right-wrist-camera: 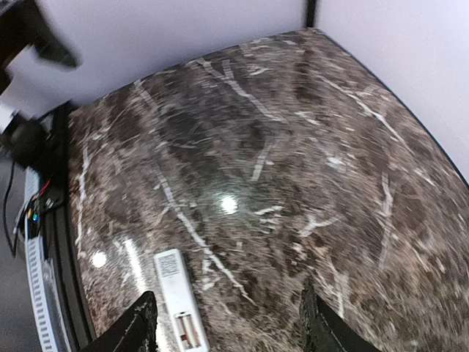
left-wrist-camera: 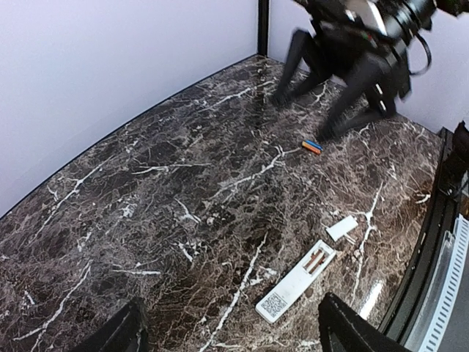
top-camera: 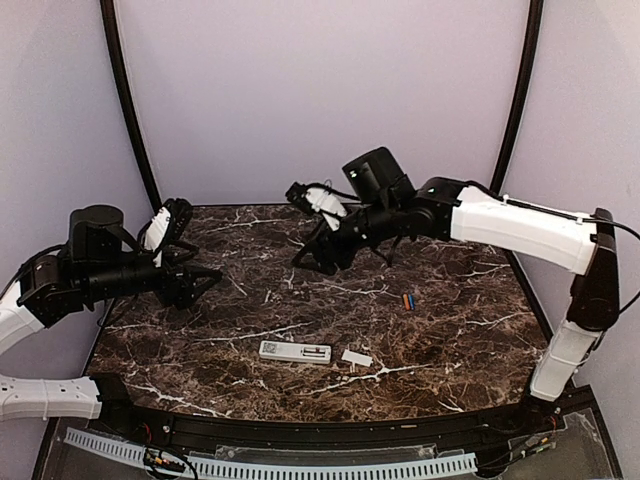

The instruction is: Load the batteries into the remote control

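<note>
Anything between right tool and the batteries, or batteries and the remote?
Nothing visible. Bare table lies between the right tool and the batteries. Toward the remote, only a small white piece lies by its recess end, beside the path rather than across it.

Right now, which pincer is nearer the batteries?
Right. The right pincer hovers a little left of the batteries and farther back. The left pincer hangs much farther to their left, across the tabletop.
</note>
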Robot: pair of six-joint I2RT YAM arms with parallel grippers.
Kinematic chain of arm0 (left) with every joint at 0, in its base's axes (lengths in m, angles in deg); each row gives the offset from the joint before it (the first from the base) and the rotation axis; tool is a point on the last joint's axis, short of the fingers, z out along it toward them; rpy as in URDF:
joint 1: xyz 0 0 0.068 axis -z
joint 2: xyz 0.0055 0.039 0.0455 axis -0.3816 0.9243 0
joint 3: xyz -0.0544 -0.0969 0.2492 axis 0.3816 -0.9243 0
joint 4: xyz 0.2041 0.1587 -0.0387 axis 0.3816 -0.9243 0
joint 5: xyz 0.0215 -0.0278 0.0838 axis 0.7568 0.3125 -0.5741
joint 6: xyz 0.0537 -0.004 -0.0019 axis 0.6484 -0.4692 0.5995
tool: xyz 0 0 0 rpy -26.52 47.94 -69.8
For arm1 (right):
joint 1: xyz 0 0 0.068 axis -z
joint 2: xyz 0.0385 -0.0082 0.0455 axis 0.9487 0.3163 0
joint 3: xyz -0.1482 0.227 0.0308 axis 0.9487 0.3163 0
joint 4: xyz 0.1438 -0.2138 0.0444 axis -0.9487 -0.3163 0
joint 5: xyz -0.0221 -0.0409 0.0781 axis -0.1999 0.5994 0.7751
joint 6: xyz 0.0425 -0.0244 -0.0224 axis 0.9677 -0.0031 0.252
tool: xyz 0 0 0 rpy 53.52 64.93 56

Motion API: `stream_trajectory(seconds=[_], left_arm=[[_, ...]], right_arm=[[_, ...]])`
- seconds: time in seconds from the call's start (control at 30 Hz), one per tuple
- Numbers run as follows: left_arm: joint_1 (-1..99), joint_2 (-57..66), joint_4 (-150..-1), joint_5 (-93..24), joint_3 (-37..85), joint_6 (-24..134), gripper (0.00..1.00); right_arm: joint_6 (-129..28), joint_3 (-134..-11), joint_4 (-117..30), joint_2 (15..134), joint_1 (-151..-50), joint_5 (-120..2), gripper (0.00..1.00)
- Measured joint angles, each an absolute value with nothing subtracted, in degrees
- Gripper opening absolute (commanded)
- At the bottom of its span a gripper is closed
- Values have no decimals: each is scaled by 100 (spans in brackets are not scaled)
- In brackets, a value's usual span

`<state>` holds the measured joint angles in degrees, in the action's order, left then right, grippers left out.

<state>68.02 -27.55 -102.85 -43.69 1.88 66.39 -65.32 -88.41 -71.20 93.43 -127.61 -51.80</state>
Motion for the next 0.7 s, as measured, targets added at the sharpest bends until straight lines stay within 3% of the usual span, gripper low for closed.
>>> stream_trajectory(seconds=[0.27,0.43,0.5,0.7], left_arm=[[6802,-2587,-10910,-4039,188,7210,77],[6802,-2724,-11103,-4017,188,7317,77],[6802,-2838,-11111,-4017,188,7321,77],[6802,-3098,-11111,-4010,188,7319,77]], right_arm=[[-4545,-8150,-7365,8720,-11646,-6373,55],[-3702,-7485,-8073,8615,-11314,-7140,28],[-3448,-7160,-8344,8561,-11074,-7372,23],[-3142,-6548,-8530,8552,-10575,-7475,21]])
